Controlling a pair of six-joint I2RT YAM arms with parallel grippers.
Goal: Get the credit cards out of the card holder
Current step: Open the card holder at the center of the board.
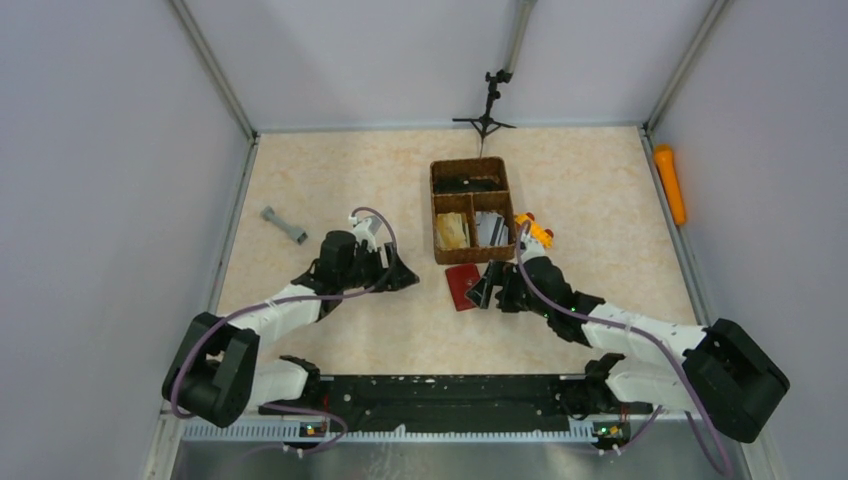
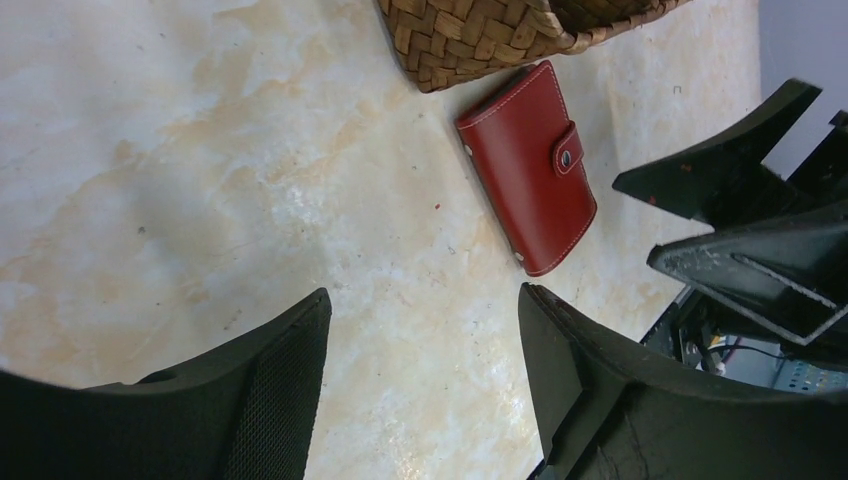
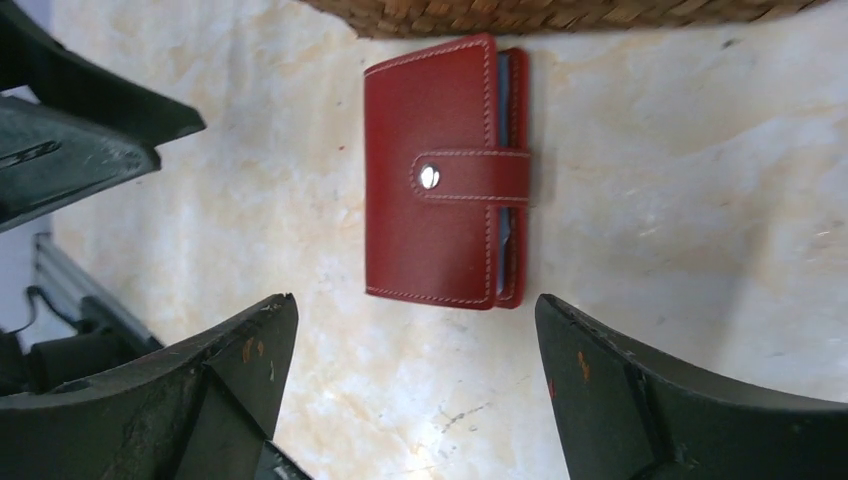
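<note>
Red leather is catching the eye just in front of the woven basket (image 1: 471,210): the card holder (image 3: 445,170) is lying flat on the table (image 1: 340,180), one short end just beside the basket's near wall. Its long axis is running away from that wall toward the arms, slightly tilted. The snap tab (image 3: 470,178) is keeping it closed and is wrapping over the long edge on the basket's right-hand side, where a bluish card edge (image 3: 504,100) is peeking out.

The right gripper (image 3: 415,320) is hovering close to the holder on that same side, its jaws spread wide and gripping nothing. The left gripper (image 2: 425,300) is waiting further to the left of the basket, also spread apart and empty.

Inside the basket, the front-left section is holding pale tan flat pieces (image 1: 452,232), the front-right greyish ones (image 1: 490,228), and the long back section something dark that I cannot make out. A grey dumbbell-shaped piece (image 1: 284,225) is lying well to the basket's left, and a small black tripod (image 1: 487,110) is standing beyond the basket.
</note>
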